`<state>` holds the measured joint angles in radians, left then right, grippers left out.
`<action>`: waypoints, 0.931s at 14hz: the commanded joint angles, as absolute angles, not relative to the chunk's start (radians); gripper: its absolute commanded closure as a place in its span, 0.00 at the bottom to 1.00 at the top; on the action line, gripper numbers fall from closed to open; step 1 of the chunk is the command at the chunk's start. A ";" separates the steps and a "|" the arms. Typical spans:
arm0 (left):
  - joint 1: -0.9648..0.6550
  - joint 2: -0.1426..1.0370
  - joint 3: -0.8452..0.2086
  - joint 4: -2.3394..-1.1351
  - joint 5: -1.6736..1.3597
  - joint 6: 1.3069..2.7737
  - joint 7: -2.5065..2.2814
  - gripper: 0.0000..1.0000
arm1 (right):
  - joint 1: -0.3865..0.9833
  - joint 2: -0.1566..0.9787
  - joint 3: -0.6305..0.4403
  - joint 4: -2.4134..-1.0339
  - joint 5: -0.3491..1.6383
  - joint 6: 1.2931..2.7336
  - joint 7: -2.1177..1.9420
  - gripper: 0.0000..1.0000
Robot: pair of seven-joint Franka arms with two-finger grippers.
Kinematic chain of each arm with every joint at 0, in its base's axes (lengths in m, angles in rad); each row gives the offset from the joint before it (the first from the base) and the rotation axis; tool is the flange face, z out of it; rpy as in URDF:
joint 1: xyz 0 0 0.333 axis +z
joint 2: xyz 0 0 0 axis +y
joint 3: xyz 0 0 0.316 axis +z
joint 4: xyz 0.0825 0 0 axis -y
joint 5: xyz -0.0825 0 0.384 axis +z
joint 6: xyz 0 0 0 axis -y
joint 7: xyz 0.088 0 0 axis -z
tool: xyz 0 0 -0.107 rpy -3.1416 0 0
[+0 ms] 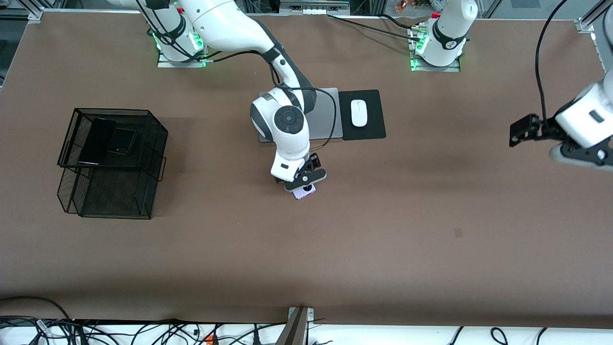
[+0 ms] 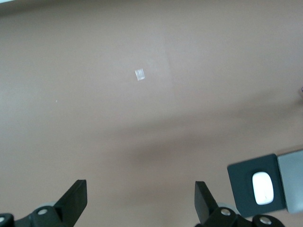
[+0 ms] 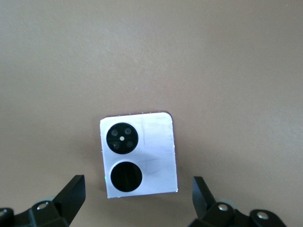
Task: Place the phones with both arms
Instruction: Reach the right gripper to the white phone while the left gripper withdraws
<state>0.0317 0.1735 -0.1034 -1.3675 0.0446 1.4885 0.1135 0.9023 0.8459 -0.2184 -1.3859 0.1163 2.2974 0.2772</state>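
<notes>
From the front I see my right gripper (image 1: pixel 303 186) low over the lilac phone (image 1: pixel 305 192) on the worktop (image 1: pixel 383 230); two black phones (image 1: pixel 107 140) lie in the mesh tray (image 1: pixel 113 163). My left wrist view shows the left gripper (image 2: pixel 141 201) with fingers spread, empty. My right wrist view shows spread fingers (image 3: pixel 71 194) flanking the phone, not gripping.

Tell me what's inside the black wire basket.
In the upper tier of the wire basket lie a long slim black phone and a small folded black phone partly on it. The lower tier shows only mesh where visible; the upper tier covers much of it.
</notes>
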 commanded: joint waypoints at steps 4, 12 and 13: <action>0.035 0.032 -0.104 -1.439 0.025 1.473 0.121 0.00 | 0.919 0.897 -0.230 -1.362 0.078 2.353 0.321 0.00; 0.023 0.029 -0.201 -1.516 0.011 1.560 -0.003 0.00 | 0.916 0.920 -0.233 -1.361 0.077 2.424 0.337 0.00; 0.023 0.029 -0.201 -1.516 0.011 1.562 -0.003 0.00 | 0.916 0.925 -0.233 -1.362 0.077 2.424 0.339 0.00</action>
